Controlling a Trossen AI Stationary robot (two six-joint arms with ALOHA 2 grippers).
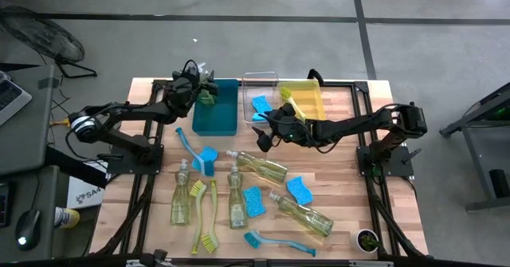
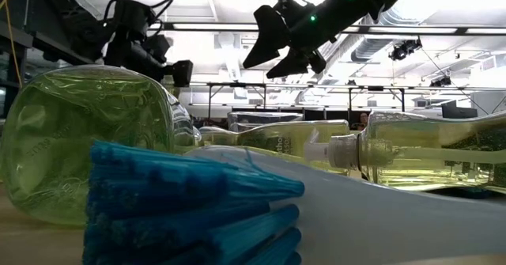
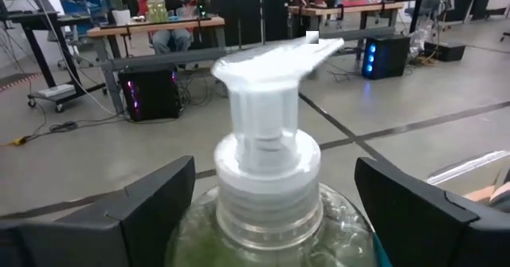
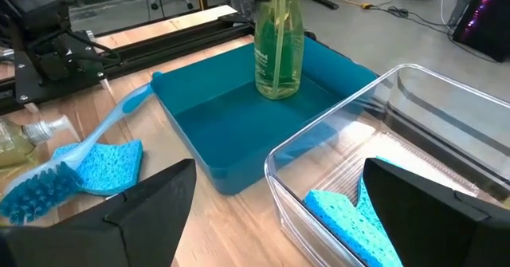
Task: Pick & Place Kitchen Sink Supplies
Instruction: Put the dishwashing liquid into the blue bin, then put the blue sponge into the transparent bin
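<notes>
Blue brush bristles (image 2: 190,210) lie closest, on the table (image 1: 343,187). Left tool (image 3: 271,211) has its fingers wide on both sides of a soap bottle (image 4: 279,48) standing in the teal bin (image 4: 231,131); I cannot tell if they grip it. To do this well, let go gently so it stays upright. Right tool (image 1: 263,135) hangs wide open, holding nothing, beside the clear bin (image 4: 422,92). Bottle label is too blurry to read.
</notes>
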